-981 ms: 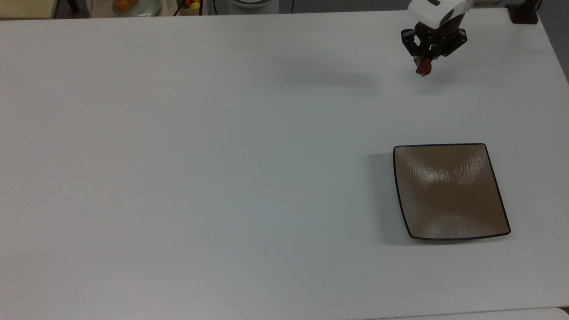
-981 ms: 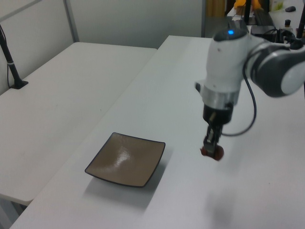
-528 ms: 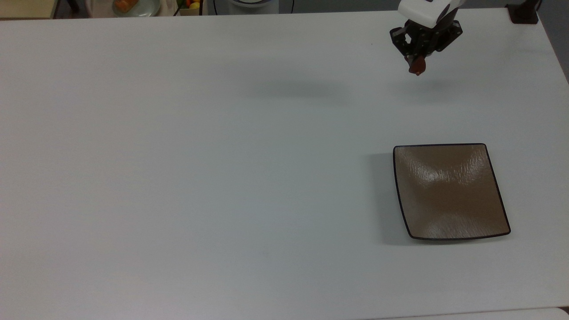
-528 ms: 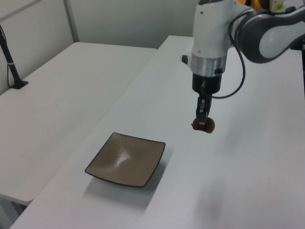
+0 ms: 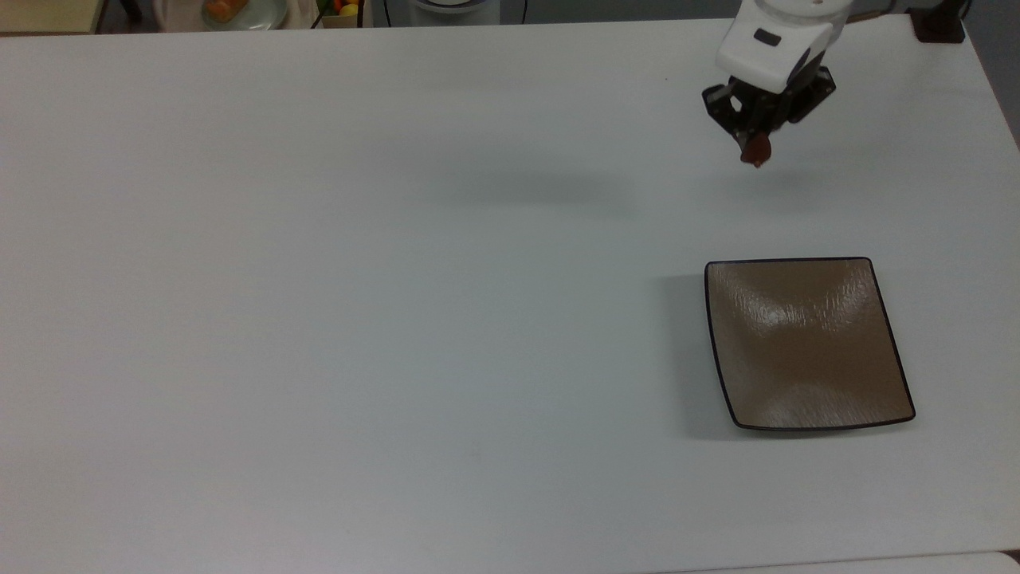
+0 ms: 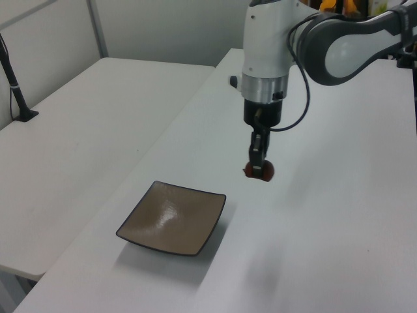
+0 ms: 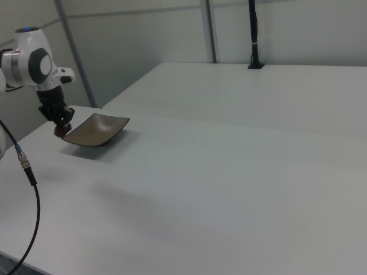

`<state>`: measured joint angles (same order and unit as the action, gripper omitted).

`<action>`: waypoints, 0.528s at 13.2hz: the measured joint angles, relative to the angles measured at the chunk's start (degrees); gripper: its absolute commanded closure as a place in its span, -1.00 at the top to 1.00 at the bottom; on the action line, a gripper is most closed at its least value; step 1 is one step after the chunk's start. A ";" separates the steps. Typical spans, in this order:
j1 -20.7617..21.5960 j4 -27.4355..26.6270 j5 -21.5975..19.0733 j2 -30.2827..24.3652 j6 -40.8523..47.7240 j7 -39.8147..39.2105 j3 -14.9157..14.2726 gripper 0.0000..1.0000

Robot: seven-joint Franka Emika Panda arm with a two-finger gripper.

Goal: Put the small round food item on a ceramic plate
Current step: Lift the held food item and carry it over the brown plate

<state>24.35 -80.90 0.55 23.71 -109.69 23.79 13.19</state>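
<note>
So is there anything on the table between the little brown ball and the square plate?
No. In the top view, bare white table separates the small round food item, held in the pincer, from the ceramic plate.

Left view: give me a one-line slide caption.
Tool holds the small round food item above the white table, short of the empty square ceramic plate.

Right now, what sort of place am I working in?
Probably a robotics lab or test room, not a kitchen: bare white tables pushed together, plain partition walls, and a robot arm carrying a chestnut near a lone brown plate.
</note>
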 measured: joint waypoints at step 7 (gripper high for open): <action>0.72 3.51 2.27 7.59 -18.30 0.01 -3.31 -0.87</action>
<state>25.07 -77.39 2.83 31.30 -127.98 23.80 9.89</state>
